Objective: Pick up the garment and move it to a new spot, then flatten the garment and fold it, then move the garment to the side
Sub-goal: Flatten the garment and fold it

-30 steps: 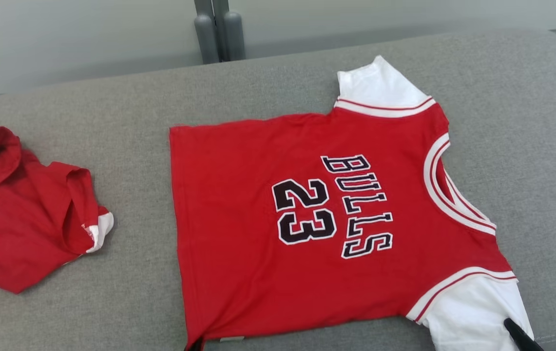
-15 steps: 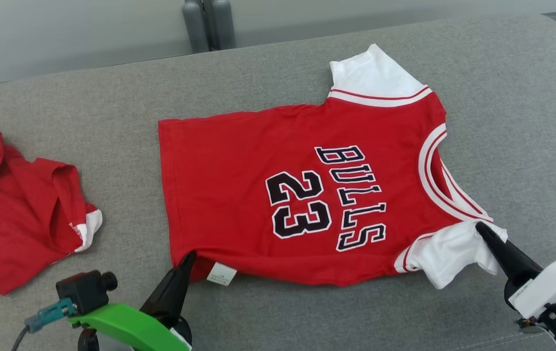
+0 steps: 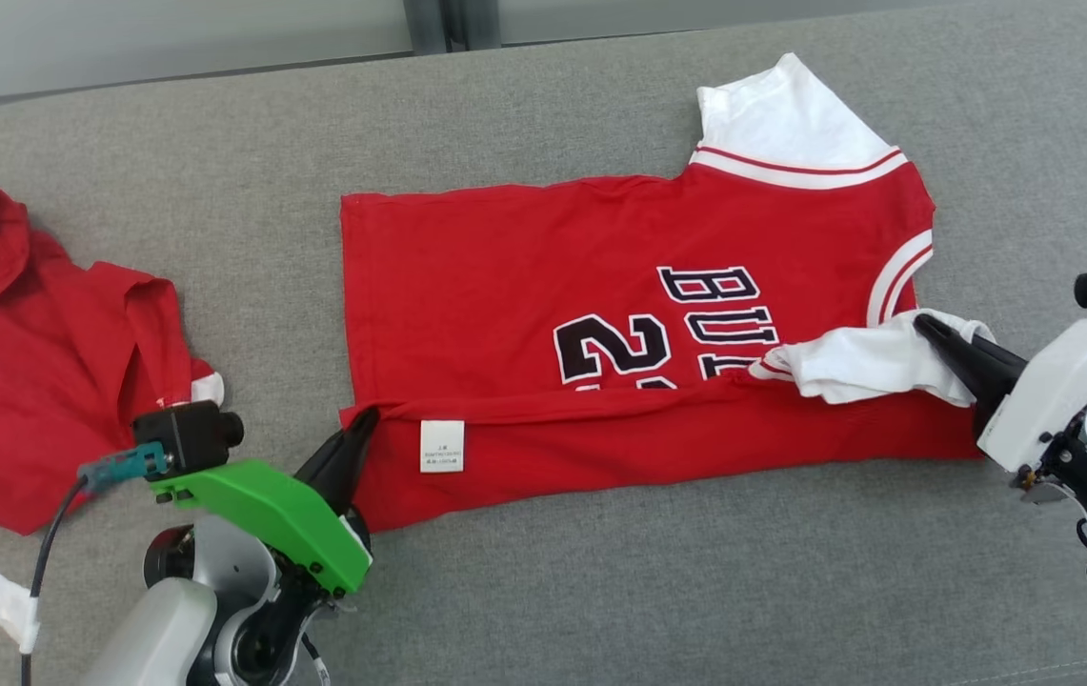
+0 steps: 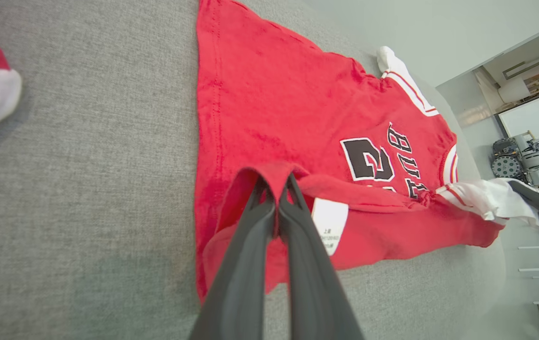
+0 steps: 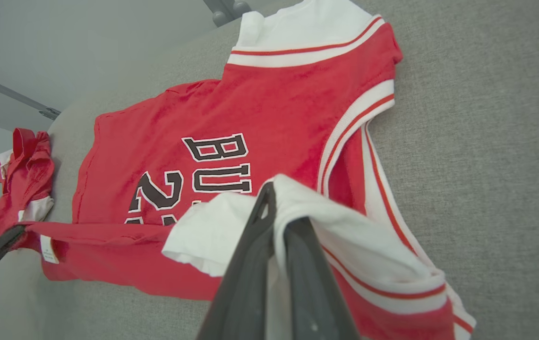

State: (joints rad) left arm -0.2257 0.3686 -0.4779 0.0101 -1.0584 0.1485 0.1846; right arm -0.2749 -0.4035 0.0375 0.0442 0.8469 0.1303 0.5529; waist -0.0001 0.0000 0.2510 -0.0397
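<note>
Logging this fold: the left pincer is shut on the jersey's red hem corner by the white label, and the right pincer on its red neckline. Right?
Not quite. The right pincer is shut on the jersey at its white sleeve, not its red neckline, as the right wrist view shows. The left pincer does grip the red hem corner by the white label.

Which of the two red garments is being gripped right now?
The lettered jersey in the middle: the left pincer pinches its hem corner, the right pincer its white sleeve. The plain red garment at the left lies crumpled and untouched.
</note>
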